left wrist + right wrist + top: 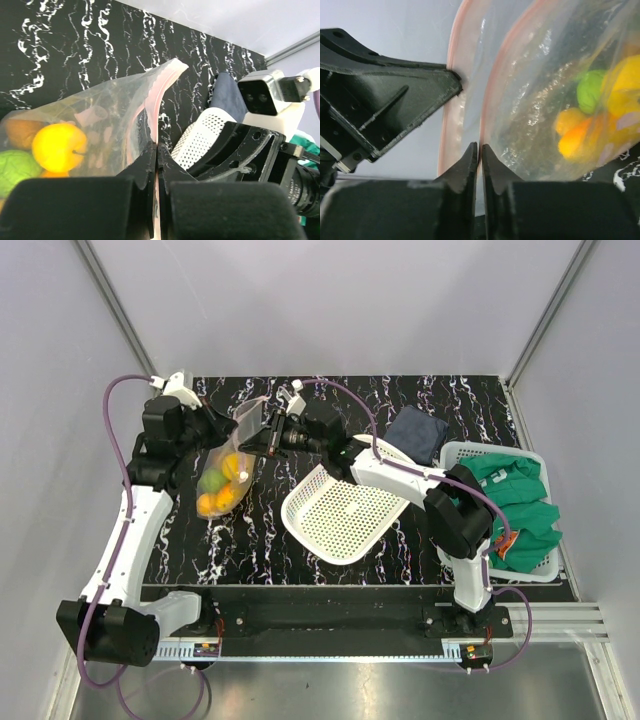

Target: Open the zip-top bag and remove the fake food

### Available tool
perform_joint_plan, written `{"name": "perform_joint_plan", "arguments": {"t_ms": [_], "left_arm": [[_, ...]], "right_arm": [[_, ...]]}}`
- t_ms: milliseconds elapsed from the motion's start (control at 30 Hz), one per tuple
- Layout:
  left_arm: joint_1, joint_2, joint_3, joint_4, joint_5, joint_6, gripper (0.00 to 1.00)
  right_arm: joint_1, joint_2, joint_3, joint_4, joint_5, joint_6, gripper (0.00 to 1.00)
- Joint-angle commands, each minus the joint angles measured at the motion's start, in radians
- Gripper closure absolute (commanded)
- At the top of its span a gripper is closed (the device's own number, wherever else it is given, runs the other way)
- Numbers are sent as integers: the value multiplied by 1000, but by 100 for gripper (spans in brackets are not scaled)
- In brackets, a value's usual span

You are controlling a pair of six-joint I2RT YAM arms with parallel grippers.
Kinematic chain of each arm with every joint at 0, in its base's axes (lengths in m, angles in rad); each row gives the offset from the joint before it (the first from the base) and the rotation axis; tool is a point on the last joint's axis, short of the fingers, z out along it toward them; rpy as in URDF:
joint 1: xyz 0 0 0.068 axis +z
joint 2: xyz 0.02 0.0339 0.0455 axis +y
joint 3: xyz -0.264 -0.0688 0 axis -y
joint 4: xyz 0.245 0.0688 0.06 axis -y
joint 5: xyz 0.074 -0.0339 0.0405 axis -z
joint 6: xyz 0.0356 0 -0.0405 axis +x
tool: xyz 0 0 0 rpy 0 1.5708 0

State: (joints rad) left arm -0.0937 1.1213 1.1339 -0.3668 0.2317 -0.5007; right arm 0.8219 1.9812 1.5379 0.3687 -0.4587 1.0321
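No brand or label on the bag (243, 428): clear, crinkly film w/ a pinkish zip strip along the top edge. Only writing in sight is small white print on a lens barrel (301, 192) in the left wrist view, too small to read. Orange print on the green clothes (518, 498) is also unreadable.

Bag hangs btwn the two grippers over the far-left part of the table (400, 390), mouth up, heavy end sagging toward the near side. Can't tell if the bottom touches the table. Zip is parted: in the right wrist view the two pink strips stand apart, one pinched by each gripper.

Plastic fruit (222, 490) sits inside at the low end. Pieces are glossy and rounded: a yellow-orange ball, more orange ones, one green w/ a bumpier skin.

Left gripper (156, 165) is clamped on one strip, jaws pressed together w/ film btwn them. Right gripper (480, 160) is clamped the same way on the other strip. Fingers are matte black, wedge-shaped, tapering to thin tips.

Just right of the bag, under the right arm, a white basket (340, 512) sits flat, open side up: perforated plastic, rounded corners. Beyond it is a dark blue cloth (418, 433), soft, folded. At the right edge a 2nd white basket (462, 453) holds the green clothes in a heap. Table top is black w/ white marble-type veining.
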Motion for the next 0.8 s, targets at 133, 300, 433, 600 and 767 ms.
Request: {"name": "perform_joint_plan", "arguments": {"t_ms": [133,300,433,600,767], "left_arm": [[25,-55,40,-24,-146,57,100],[32,-97,4,-27,-275,59,100],[40,-98,0,-24,-285,67,100],[46,-75,10,-4,-160,90,100],[46,-68,9,15,-34,113,100]], "right_arm": [[10,-87,2,-60,156,-87,100],[16,-185,-136,-28,369,-40,100],[20,-225,-232,-14,525,12,100],[20,-191,-180,-40,480,-21,99],[19,-171,-41,-186,430,-244,59]]}}
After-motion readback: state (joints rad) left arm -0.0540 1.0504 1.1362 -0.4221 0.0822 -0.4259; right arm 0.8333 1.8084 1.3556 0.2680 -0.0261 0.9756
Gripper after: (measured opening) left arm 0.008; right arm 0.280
